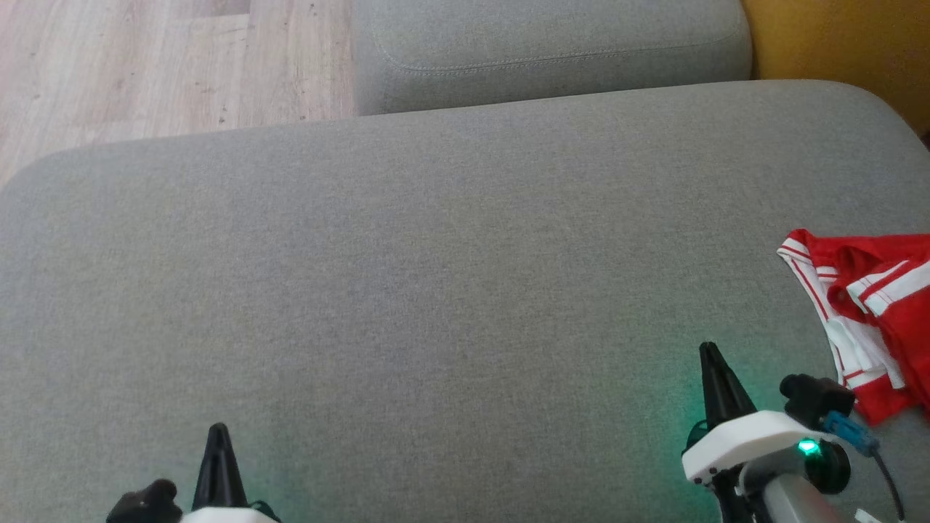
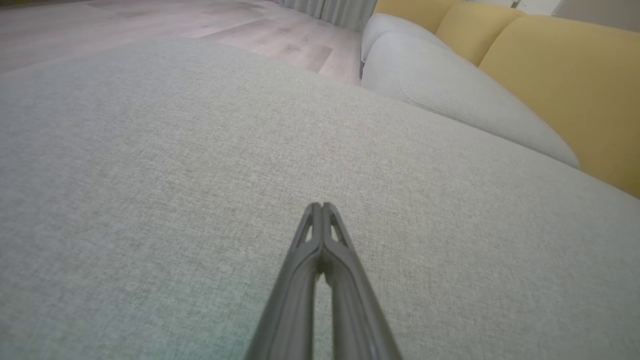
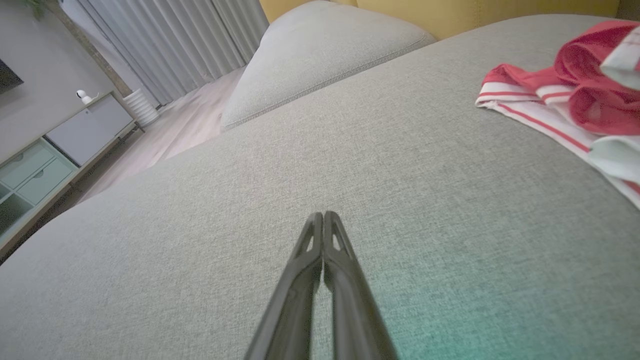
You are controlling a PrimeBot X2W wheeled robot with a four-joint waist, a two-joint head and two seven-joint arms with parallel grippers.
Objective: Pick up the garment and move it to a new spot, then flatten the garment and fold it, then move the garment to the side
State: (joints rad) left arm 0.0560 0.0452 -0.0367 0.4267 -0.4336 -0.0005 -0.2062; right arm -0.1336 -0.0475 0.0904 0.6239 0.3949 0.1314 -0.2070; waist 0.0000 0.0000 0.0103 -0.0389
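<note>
Above grey cushion (image 1: pixel 436 276), left gripper (image 1: pixel 218 427) pinched closed, empty; right gripper (image 1: pixel 708 347) likewise closed, gripping nothing, near crumpled red-and-white garment (image 1: pixel 879 305) at cushion's right edge.

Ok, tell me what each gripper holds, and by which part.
Nothing: left gripper and right gripper are shut empty; the red garment lies untouched on the sofa.

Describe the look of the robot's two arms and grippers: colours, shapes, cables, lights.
The left gripper and right gripper each have two dark tapering fingers with triangular cut-outs near the tips. The right wrist carries a white housing with a green light, a black camera block and a blue plug on a dark cable.
</note>
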